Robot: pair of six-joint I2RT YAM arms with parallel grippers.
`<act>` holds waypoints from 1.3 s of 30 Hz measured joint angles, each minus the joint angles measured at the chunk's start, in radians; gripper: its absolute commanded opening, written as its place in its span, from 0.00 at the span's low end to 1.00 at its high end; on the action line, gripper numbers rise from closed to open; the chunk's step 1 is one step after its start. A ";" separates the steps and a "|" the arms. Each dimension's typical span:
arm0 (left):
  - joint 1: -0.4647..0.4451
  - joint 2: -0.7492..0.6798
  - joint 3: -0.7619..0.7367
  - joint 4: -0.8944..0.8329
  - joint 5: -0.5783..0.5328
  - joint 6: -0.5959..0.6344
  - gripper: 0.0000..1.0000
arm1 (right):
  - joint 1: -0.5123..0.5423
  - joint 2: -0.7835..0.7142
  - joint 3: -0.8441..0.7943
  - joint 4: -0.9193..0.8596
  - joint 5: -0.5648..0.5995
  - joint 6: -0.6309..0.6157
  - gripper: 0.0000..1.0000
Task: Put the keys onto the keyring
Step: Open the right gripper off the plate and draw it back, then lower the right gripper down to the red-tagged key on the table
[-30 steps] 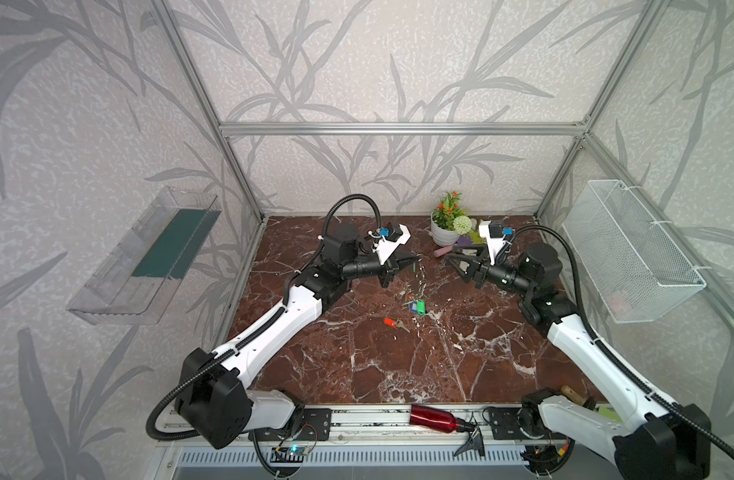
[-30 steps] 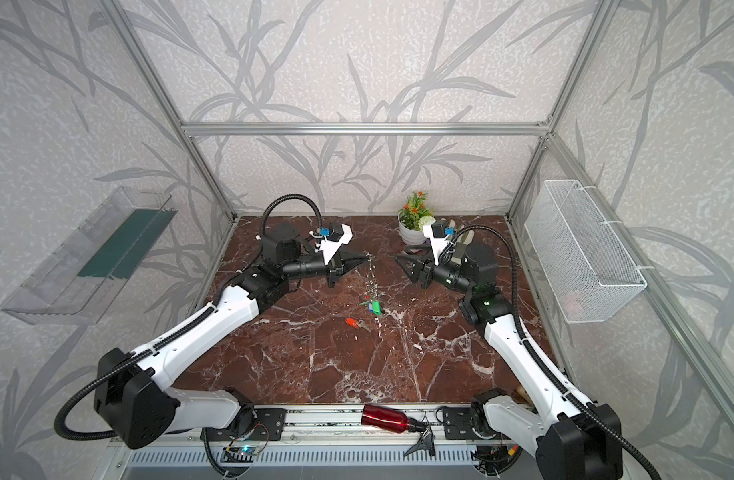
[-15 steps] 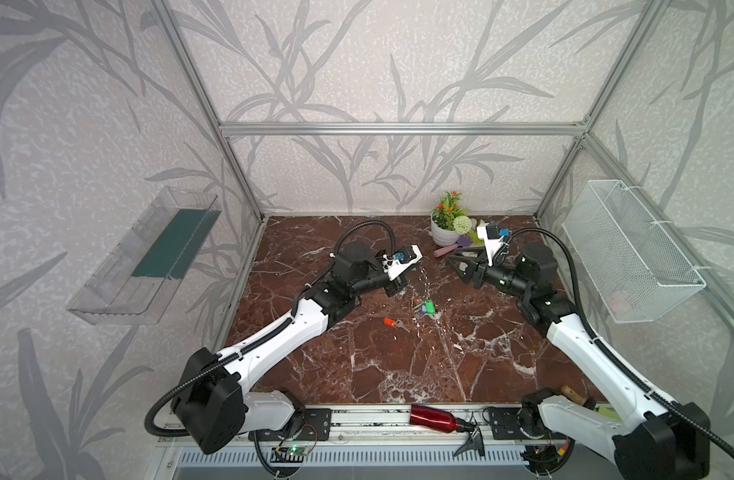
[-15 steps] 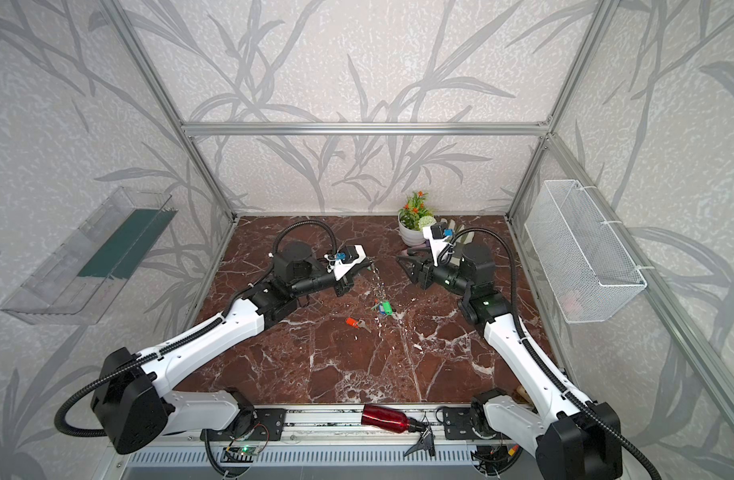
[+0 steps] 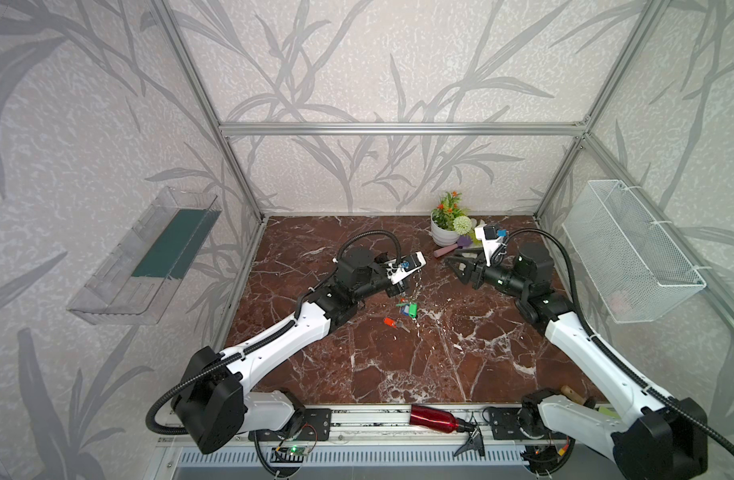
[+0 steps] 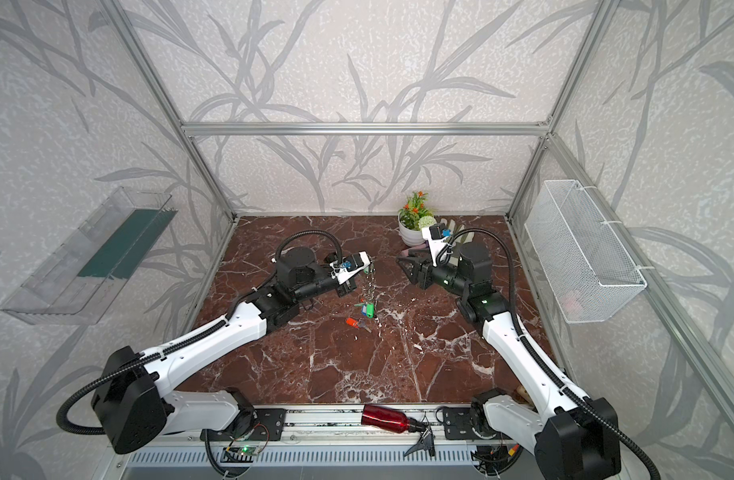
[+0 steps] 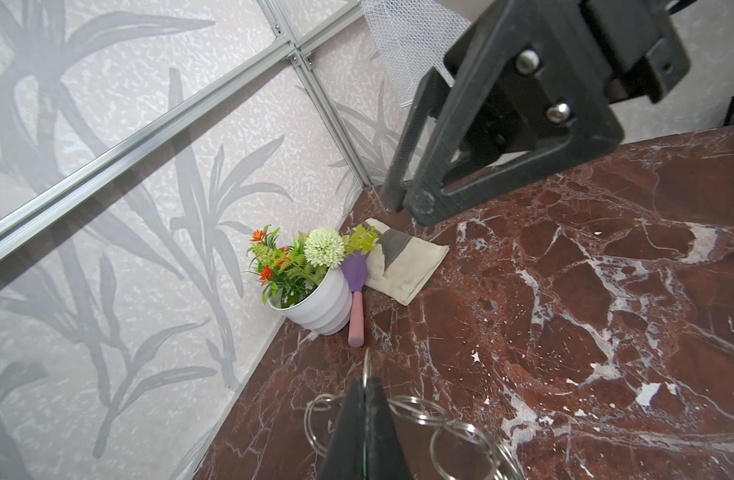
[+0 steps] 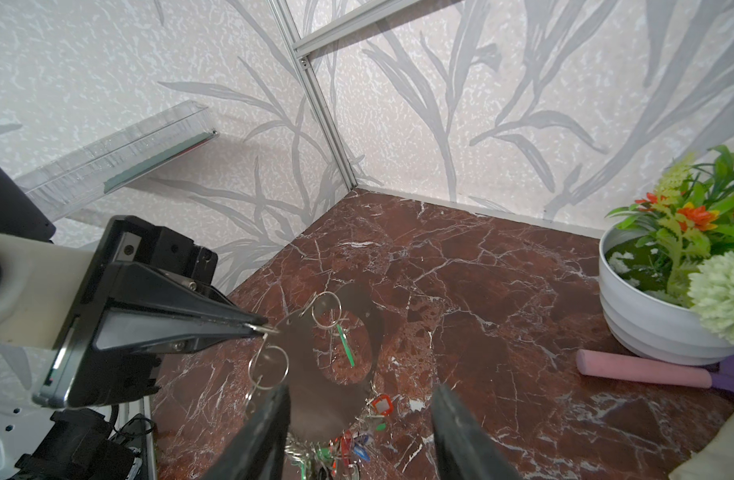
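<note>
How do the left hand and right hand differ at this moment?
The left hand is shut, pinching the keyring. The right hand is open and holds nothing. The left hand carries the keyring, which dangles from its tips. The right hand is clear of the keyring and only points toward it. Both are black two-fingered hands held over the table, facing each other.
</note>
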 measured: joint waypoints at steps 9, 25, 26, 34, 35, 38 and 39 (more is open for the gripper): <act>0.095 -0.102 0.009 -0.015 -0.134 -0.232 0.00 | 0.054 -0.015 0.000 -0.153 0.133 -0.044 0.56; 0.148 -0.374 -0.092 -0.321 -0.643 -0.414 0.00 | 0.557 0.120 -0.065 -0.256 0.728 0.248 0.55; 0.149 -0.400 -0.117 -0.342 -0.656 -0.423 0.00 | 0.589 0.158 -0.062 -0.262 0.763 0.287 0.56; 0.150 -0.648 -0.264 -0.479 -0.659 -0.504 0.00 | 0.729 0.378 0.012 -0.304 0.911 0.513 0.57; 0.149 -0.671 -0.272 -0.492 -0.657 -0.514 0.00 | 0.740 0.397 0.024 -0.306 0.923 0.541 0.57; 0.149 -0.731 -0.303 -0.529 -0.645 -0.538 0.00 | 0.761 0.445 0.057 -0.320 0.949 0.610 0.57; 0.150 -0.746 -0.314 -0.541 -0.639 -0.542 0.00 | 0.769 0.460 0.069 -0.328 0.954 0.631 0.57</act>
